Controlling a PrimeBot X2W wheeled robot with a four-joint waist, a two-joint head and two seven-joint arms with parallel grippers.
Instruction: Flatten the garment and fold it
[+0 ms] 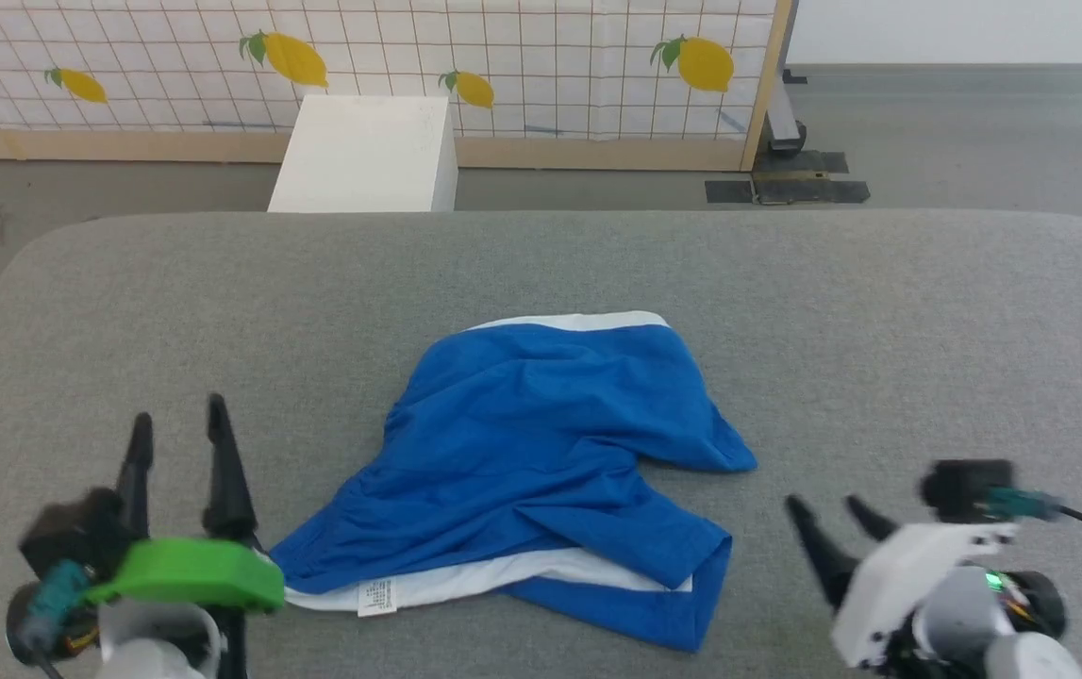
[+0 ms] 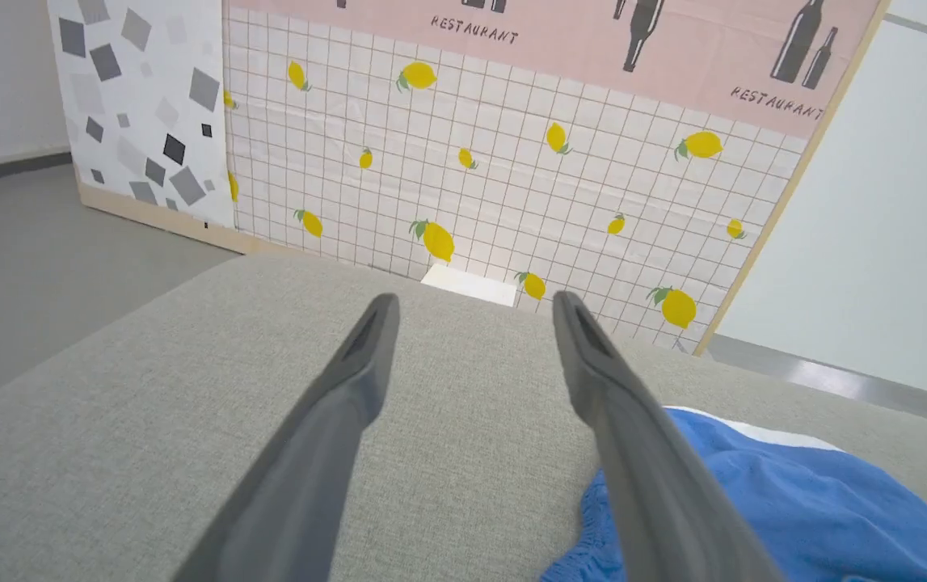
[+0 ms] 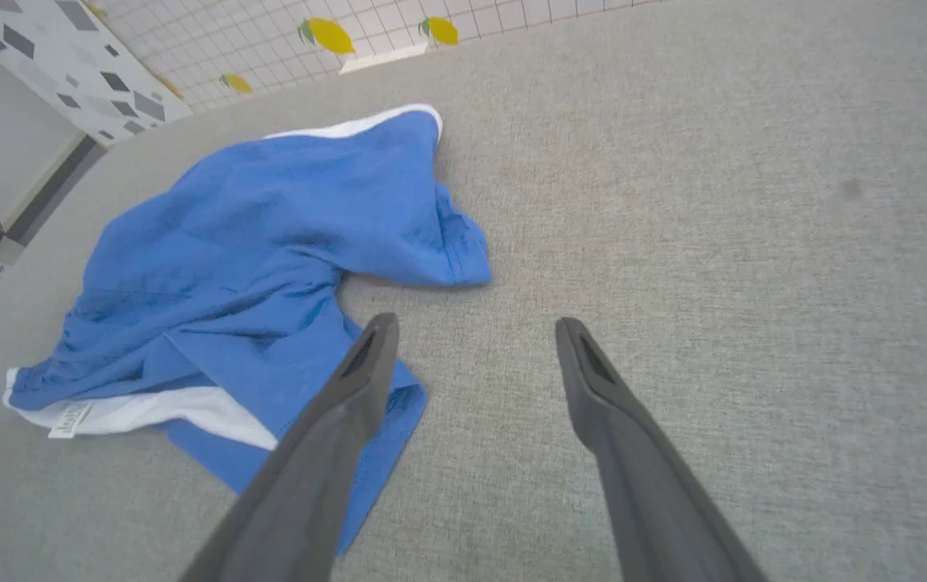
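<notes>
Garment (image 1: 541, 443), rumpled, on grey padded surface (image 1: 880, 330)

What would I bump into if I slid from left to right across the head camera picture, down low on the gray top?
left hand → blue shorts → right hand

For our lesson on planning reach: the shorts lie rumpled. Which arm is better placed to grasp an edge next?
Probably the right. The left gripper stands open beside the shorts' tagged edge; the right gripper, also open, has its fingertips nearer to them.
</notes>
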